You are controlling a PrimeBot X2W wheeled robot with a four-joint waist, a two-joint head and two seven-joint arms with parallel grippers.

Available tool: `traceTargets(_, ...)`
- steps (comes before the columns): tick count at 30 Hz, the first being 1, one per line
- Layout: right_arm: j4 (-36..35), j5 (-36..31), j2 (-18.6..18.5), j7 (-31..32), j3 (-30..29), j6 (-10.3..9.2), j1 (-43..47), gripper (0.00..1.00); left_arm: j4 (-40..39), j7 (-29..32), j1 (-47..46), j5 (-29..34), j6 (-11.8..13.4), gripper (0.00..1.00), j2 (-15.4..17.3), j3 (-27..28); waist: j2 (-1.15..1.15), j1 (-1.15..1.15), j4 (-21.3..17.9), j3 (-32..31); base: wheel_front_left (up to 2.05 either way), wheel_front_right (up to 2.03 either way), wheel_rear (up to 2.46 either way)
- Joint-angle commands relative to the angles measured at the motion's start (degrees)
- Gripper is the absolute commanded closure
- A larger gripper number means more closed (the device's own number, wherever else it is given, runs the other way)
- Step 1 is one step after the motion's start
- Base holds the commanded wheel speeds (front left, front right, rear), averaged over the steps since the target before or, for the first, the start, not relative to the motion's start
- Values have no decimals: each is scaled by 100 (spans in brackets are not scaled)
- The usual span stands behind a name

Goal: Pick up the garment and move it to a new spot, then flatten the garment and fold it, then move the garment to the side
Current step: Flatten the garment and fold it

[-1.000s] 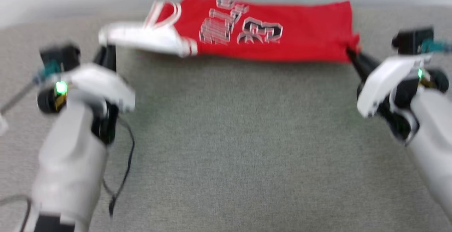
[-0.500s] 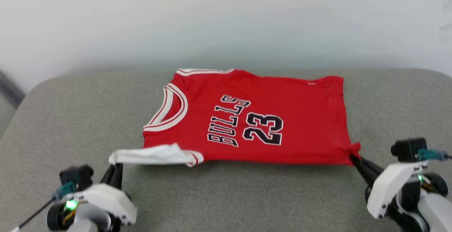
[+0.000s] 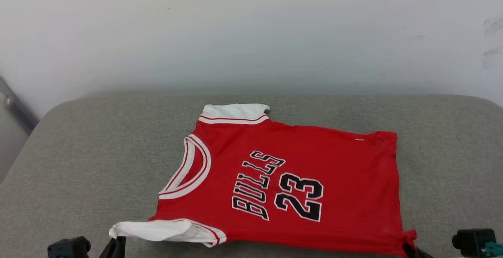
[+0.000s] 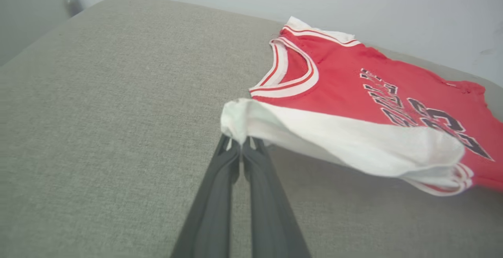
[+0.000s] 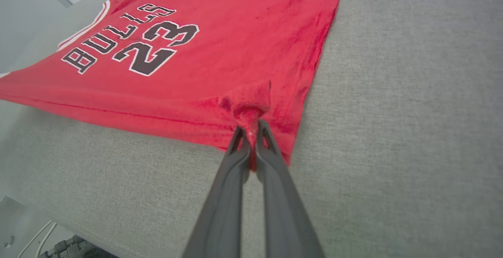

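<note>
Jersey (image 3: 298,179) long axis runs along near edge of cushion (image 3: 98,152): left hand (image 4: 240,148) pinching white sleeve (image 4: 334,136), right hand (image 5: 251,132) pinching hem corner (image 5: 251,110).

A red "BULLS 23" jersey (image 3: 338,171) is spread on a grey fabric-covered table (image 3: 98,152), its white sleeve pinched by the left pincer (image 3: 114,245), its hem corner by the right pincer (image 3: 410,249).

The head camera looks forward and down over the whole red jersey (image 3: 298,187) to the white wall (image 3: 251,34) behind it. The left wrist camera sits low and close at the jersey's white sleeve (image 4: 334,136), looking along the left tool (image 4: 240,148). The right wrist camera looks along the right tool (image 5: 251,136) at the hem corner (image 5: 251,107). All three views share the chest lettering (image 3: 277,191).
</note>
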Motion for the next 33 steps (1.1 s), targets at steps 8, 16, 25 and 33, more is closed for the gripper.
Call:
traceTargets(8,-1189,-572,622,892,-865,-8,788,100,-1093,368,350,24,398,100,89,29,0,2,71,77,0,0,0)
traceTargets(16,-1062,-805,798,1322,-929,-7,125,100,-674,169,-682,58,127,100,-245,-232,0,2,41,333,0,0,0)
traceTargets(25,-177,-857,656,1244,-689,-6,-900,100,1127,-28,-2349,-38,-521,100,-703,-576,0,2,5,798,0,0,0)
traceTargets(33,614,-794,533,811,-243,-6,-1660,97,2689,41,-3315,-149,-981,100,-958,-761,0,2,-94,1231,0,0,0)
